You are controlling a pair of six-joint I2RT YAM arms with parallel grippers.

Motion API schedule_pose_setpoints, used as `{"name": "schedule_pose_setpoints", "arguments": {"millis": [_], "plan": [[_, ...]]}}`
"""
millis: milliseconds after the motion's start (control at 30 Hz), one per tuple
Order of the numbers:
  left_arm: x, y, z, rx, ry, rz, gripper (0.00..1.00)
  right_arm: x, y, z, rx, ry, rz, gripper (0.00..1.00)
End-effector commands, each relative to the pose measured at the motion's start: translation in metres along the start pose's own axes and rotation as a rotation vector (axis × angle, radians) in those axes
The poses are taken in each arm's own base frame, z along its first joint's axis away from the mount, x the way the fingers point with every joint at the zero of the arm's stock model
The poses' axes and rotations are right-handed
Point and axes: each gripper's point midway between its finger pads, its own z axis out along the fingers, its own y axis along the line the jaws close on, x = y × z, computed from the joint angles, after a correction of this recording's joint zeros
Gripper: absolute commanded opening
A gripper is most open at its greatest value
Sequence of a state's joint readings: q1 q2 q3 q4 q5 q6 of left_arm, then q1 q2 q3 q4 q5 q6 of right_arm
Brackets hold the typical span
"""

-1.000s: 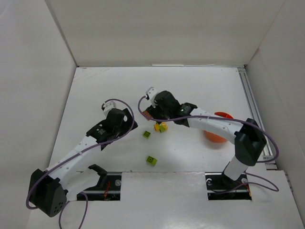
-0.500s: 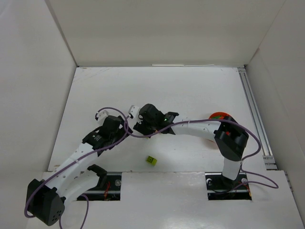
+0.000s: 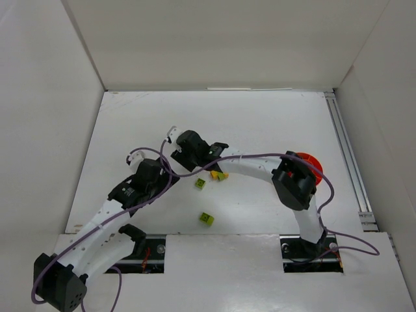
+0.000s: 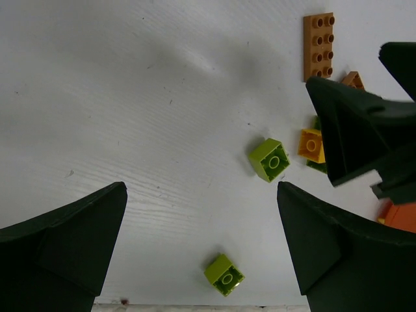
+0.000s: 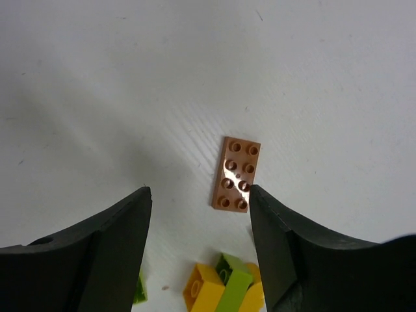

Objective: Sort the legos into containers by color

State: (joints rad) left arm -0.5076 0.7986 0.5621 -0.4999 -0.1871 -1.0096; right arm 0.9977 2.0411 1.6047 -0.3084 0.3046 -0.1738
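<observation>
The left gripper hovers spread wide and empty over the white table, with one lime brick ahead of it and a second lime brick nearer. The right gripper, jaws parted and holding nothing, hangs above a flat brown eight-stud plate, beside a yellow-and-lime cluster. Far right sits the orange bowl, partly hidden by the right arm.

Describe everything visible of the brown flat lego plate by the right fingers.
The brown plate is a thin, glossy plastic rectangle with eight studs in two rows of four. It lies flat, studs up, on the white table, slightly askew in the right wrist view, seen between the right gripper's open fingers. Nothing touches it; the yellow and lime bricks lie apart from it.
</observation>
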Motion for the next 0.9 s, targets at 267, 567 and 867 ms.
{"name": "schedule_pose_setpoints", "arguments": {"millis": [267,567,867], "plan": [[-0.001,0.002,-0.003,0.004,-0.013,-0.018,1.0,0.016,-0.026,0.039,-0.01,0.051,0.097,0.65],[-0.001,0.002,-0.003,0.004,-0.013,-0.018,1.0,0.027,-0.024,0.062,-0.026,0.065,0.097,0.56],[-0.004,0.0,-0.004,0.008,-0.025,-0.011,1.0,0.047,-0.026,0.074,-0.056,0.105,0.141,0.47]]}}
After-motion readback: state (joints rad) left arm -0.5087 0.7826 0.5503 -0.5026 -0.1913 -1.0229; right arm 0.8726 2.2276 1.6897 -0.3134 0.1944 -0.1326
